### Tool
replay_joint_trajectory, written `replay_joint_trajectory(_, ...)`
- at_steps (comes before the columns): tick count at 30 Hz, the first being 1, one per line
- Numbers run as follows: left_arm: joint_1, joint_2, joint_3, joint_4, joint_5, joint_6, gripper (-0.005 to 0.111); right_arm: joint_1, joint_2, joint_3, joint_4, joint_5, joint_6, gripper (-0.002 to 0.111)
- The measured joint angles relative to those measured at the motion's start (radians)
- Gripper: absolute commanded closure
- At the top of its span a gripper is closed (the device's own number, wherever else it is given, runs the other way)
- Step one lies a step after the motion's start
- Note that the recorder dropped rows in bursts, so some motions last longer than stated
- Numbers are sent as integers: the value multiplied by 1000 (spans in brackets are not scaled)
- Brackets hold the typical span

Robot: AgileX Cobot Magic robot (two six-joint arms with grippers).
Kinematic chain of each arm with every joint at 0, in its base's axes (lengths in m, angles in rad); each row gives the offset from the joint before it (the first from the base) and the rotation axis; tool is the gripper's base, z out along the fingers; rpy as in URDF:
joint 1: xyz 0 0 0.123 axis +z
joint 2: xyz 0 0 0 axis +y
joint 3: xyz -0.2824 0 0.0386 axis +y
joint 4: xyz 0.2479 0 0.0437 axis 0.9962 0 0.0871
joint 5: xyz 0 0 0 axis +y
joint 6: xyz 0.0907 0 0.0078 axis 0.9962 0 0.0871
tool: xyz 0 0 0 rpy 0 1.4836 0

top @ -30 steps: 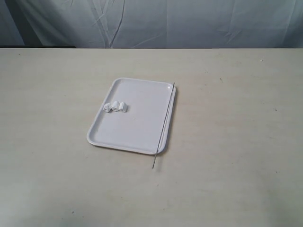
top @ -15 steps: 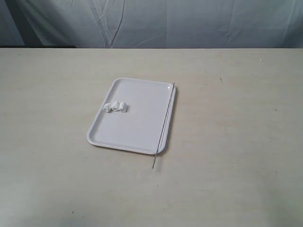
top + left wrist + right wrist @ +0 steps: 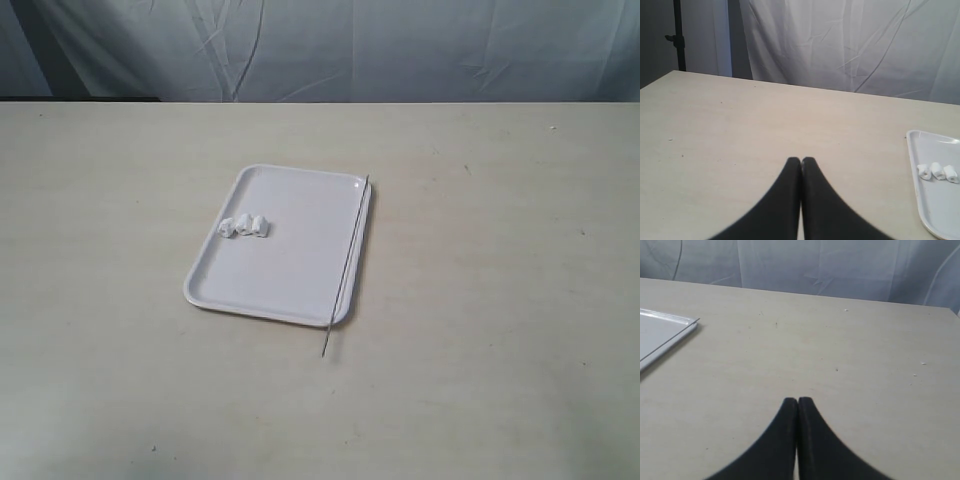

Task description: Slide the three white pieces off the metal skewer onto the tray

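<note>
Seemingly done, no further move needed: three white pieces (image 3: 245,227) off the metal skewer (image 3: 349,250), on the mid-worktop tray (image 3: 295,275); my left gripper (image 3: 801,161) and right gripper (image 3: 798,401) pressed together.

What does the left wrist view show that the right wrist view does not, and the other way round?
Only the left wrist view: the three small white stubby pieces in a row on the flat white plastic tray, a black stand, and the shut, empty left gripper. Only the right wrist view: the shut, empty right gripper. Both: part of the tray, the beige table and the white cloth backdrop.
</note>
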Motion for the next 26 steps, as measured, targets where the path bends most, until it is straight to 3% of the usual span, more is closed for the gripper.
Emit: replay_joint_trajectory(26,0,0,0,24,0,0,107,0,0,0,0,-4,0,109)
